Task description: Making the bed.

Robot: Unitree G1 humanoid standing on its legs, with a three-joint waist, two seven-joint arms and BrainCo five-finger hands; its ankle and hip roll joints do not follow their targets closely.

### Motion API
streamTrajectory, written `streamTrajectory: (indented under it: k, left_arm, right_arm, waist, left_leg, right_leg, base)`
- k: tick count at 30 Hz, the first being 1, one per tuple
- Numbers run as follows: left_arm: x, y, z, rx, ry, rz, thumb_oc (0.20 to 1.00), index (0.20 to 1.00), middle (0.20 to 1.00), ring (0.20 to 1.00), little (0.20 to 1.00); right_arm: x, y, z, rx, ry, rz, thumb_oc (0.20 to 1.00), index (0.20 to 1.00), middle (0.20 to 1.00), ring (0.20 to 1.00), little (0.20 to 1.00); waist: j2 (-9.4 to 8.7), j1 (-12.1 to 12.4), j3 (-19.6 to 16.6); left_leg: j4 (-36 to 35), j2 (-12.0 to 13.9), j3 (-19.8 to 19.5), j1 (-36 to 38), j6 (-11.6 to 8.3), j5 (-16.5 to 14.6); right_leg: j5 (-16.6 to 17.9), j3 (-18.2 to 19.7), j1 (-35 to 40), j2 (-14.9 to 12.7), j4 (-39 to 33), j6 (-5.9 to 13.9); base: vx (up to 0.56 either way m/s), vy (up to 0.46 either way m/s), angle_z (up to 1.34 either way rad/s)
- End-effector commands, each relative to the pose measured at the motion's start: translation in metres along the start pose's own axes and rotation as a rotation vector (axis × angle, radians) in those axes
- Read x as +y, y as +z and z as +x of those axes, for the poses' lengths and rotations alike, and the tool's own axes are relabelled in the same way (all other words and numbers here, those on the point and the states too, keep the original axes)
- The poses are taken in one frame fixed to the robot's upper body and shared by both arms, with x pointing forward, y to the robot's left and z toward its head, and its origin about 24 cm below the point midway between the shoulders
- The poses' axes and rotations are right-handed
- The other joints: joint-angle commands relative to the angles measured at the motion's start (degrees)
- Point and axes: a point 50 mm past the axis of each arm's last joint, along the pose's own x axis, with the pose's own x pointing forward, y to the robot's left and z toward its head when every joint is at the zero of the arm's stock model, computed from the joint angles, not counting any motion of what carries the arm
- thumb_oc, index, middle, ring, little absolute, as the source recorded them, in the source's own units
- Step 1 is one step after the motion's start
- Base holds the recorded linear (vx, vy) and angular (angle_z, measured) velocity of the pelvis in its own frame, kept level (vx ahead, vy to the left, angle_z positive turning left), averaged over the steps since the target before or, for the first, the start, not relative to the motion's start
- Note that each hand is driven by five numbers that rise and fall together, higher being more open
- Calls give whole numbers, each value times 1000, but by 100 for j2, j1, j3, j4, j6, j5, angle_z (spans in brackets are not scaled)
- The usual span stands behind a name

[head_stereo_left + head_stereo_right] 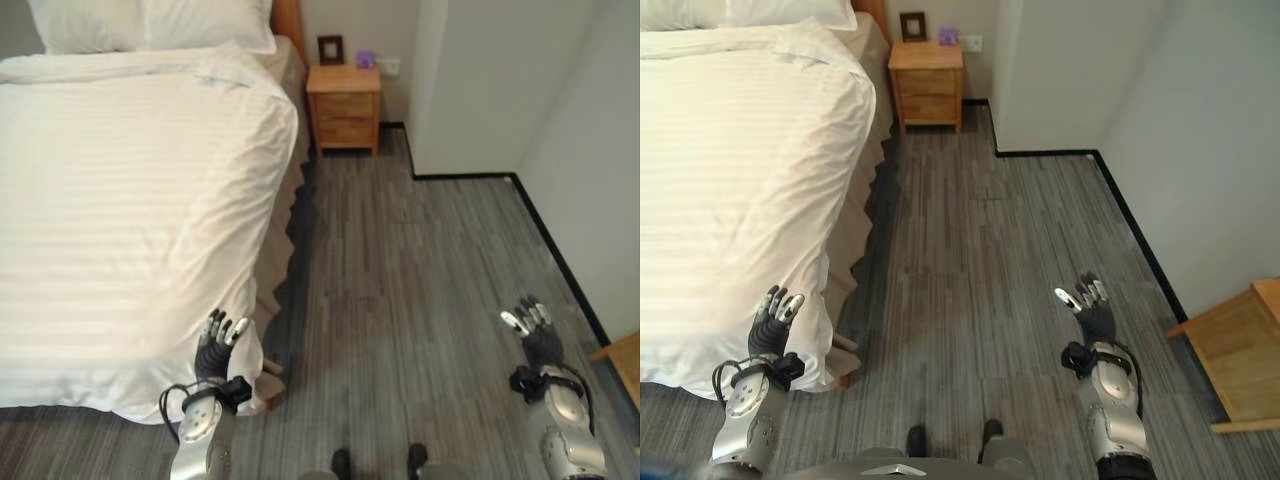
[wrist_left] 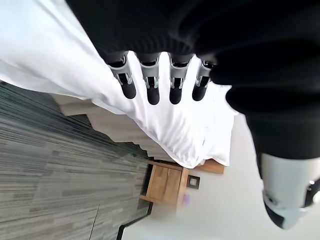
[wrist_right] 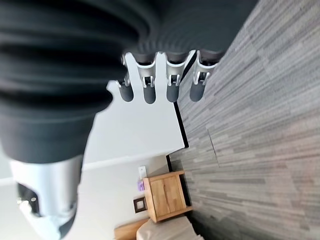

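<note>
Left eye view: white striped duvet (image 1: 130,220) covers the bed, smooth, pillows (image 1: 150,22) at far end. Left hand (image 1: 218,345) hovers at the near right corner, fingers straight, holding nothing, likely poised to tug. Right hand (image 1: 1092,312) idle over floor, fingers relaxed.

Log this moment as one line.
task: bed-making | left hand: open, at duvet corner | right hand: open, over floor | holding: nothing

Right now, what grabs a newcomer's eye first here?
The big bed with its white striped duvet fills the robot's left side. The left hand hangs open at its near corner, and the right hand hangs open over grey plank floor. A wooden nightstand stands by the headboard.
</note>
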Motion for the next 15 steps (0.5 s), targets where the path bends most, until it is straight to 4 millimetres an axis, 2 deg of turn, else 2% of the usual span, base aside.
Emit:
streamTrajectory:
  k: [1,2,3,4,5,6,8,9,10,11,12,13,14,15]
  left_arm:
    - [4,42,9,-189,-32,8,1000,1000,1000,1000,1000]
    - [4,42,9,-188,-32,8,1000,1000,1000,1000,1000]
    - [4,51,13,-228,-36,-8,1000,1000,1000,1000,1000]
    - [4,51,13,-228,-36,-8,1000,1000,1000,1000,1000]
    - [7,59,14,-265,-24,-7,1000,1000,1000,1000,1000]
    - [6,60,14,-270,-30,-20,1000,1000,1000,1000,1000]
    - [8,56,13,-260,-22,-23,1000,1000,1000,1000,1000]
    - [8,51,10,-250,-18,-40,1000,1000,1000,1000,1000]
    - [8,45,9,-225,-3,-59,1000,1000,1000,1000,1000]
    - [7,44,9,-223,3,-87,1000,1000,1000,1000,1000]
    - [6,42,8,-210,-20,-130,1000,1000,1000,1000,1000]
    - [6,43,8,-210,-20,-129,1000,1000,1000,1000,1000]
    - [5,41,7,-203,-23,-130,1000,1000,1000,1000,1000]
    - [2,34,6,-170,-22,-148,1000,1000,1000,1000,1000]
  right_arm:
    - [-8,16,0,-90,-10,-36,1000,1000,1000,1000,1000]
    - [-8,16,0,-90,-10,-37,1000,1000,1000,1000,1000]
    - [-21,10,-7,-64,-56,-53,1000,1000,1000,1000,1000]
    - [-21,10,-7,-64,-56,-54,1000,1000,1000,1000,1000]
    - [-34,3,-16,-27,-84,-106,1000,1000,1000,1000,1000]
    - [-35,-1,-20,-7,-65,-127,1000,1000,1000,1000,1000]
    - [-34,-3,-21,2,-58,-131,1000,1000,1000,1000,1000]
    - [-34,-5,-21,5,-63,-104,1000,1000,1000,1000,1000]
    - [-36,-5,-20,4,-82,-40,1000,1000,1000,1000,1000]
    - [-36,-3,-18,-20,-98,44,1000,1000,1000,1000,1000]
    - [-37,-1,-19,-47,-117,122,1000,1000,1000,1000,1000]
    - [-37,-1,-19,-47,-117,122,1000,1000,1000,1000,1000]
    - [-40,1,-18,-43,-126,97,1000,1000,1000,1000,1000]
    - [-42,4,-14,-46,-141,86,1000,1000,1000,1000,1000]
  waist:
    - [-136,-265,-17]
    - [-104,-274,-7]
    - [-164,-537,-26]
    - [-121,-542,-16]
    - [-157,-699,-80]
    - [-175,-679,-158]
    - [-187,-683,-190]
    - [-141,-698,-224]
    - [-213,-653,-243]
    - [-310,-624,-216]
    - [-489,-411,-60]
    - [-499,-415,-65]
    - [-549,-314,-8]
    - [-577,-71,52]
  left_leg:
    - [99,-3,-393,518,-38,-756]
    - [84,33,-402,552,-46,-769]
    - [-9,96,-633,934,-191,-944]
    - [-28,146,-636,972,-198,-961]
    - [-80,323,-744,1284,-331,-1150]
    - [182,413,-815,1286,-429,-979]
    - [360,471,-825,1220,-463,-935]
    - [1279,553,-811,1050,-655,-327]
    - [2379,571,-725,521,-727,231]
    - [3363,655,-605,10,-741,608]
    - [4577,799,-224,-823,-629,575]
    - [4590,789,-226,-848,-621,582]
    - [4990,666,-157,-1237,-618,415]
    - [4921,459,-79,-1900,-568,126]
  right_leg:
    - [1013,-141,83,-131,-1847,-16]
    - [1014,-171,136,-100,-1885,-19]
    - [1189,252,-27,99,-2874,48]
    - [1206,217,41,141,-2943,48]
    - [1328,324,-12,161,-3362,144]
    - [1289,242,138,200,-3257,110]
    - [1291,136,232,201,-3259,45]
    - [1299,161,446,367,-3212,-109]
    - [1162,64,716,424,-3169,-287]
    - [1113,-23,1003,450,-3290,-441]
    - [823,-128,1593,518,-3443,-745]
    - [834,-130,1580,506,-3447,-744]
    - [707,-118,1801,526,-3505,-797]
    - [584,-50,2242,564,-3696,-787]
  base:
    - [442,-52,-9]
    - [572,-145,8]
    - [422,-109,14]
    - [769,-263,41]
    - [592,-267,61]
    - [577,-272,75]
    - [306,-157,73]
    - [443,-263,49]
    - [492,-363,28]
    - [601,-553,29]
    - [437,-427,64]
    - [422,-355,83]
    - [457,-183,26]
    - [640,-202,-14]
